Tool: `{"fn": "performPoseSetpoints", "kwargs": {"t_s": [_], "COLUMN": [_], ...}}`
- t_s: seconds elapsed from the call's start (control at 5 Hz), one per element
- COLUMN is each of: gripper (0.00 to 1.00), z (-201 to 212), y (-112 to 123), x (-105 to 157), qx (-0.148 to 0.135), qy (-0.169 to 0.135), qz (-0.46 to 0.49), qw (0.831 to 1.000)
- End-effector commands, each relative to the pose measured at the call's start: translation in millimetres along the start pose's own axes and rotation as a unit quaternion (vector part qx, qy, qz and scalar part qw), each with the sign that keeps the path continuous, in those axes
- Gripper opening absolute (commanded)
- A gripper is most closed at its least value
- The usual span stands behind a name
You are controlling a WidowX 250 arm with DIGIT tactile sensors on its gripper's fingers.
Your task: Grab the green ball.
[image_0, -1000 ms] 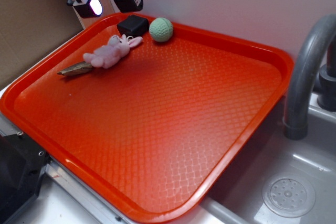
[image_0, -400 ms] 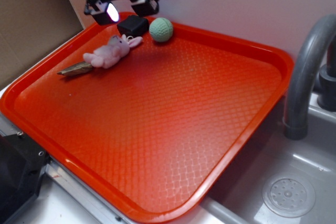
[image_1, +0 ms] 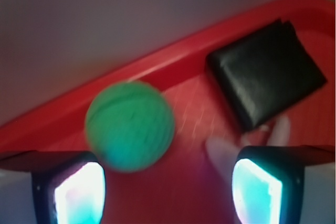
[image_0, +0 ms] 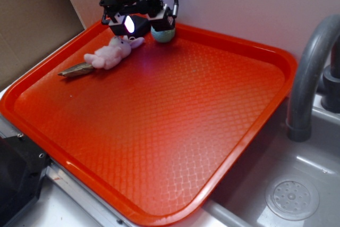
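Exterior: gripper point(image_0: 144, 23) spread open, empty, over tray's point(image_0: 249, 51) far corner; green ball point(image_0: 163, 35) mostly hidden beneath, black block point(image_0: 139, 25) largely covered. Wrist: ball blurred by left finger point(image_1: 68, 190), near rim.

Soft, even light fills the exterior view, and it is sharp overall. The tray point(image_0: 175, 120) shows pale glare near its front and a faint shadow under the tool point(image_0: 144, 24), where one pad glows white. The wrist view is blurred throughout: the ball point(image_1: 129, 125) smears at its edges, the block point(image_1: 265, 75) is soft, and both pads point(image_1: 80, 195) glow washed-out cyan-white.
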State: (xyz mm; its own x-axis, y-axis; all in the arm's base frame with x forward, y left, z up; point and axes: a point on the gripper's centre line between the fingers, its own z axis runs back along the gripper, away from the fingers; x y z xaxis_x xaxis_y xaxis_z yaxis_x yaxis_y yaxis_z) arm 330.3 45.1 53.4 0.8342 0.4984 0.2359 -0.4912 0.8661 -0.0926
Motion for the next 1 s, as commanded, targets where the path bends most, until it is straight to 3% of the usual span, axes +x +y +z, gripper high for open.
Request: {"fn": "performPoseSetpoints", "kwargs": {"t_s": [0.0,0.8], "gripper": [1.00,1.00], "z": [0,15], "y": [-1,-32], "x": [31,10], "qx": [-0.013,-0.057], "qy": [-0.036,-0.025], "qz": [-0.001,-0.063], "qw": [0.999,0.996]}}
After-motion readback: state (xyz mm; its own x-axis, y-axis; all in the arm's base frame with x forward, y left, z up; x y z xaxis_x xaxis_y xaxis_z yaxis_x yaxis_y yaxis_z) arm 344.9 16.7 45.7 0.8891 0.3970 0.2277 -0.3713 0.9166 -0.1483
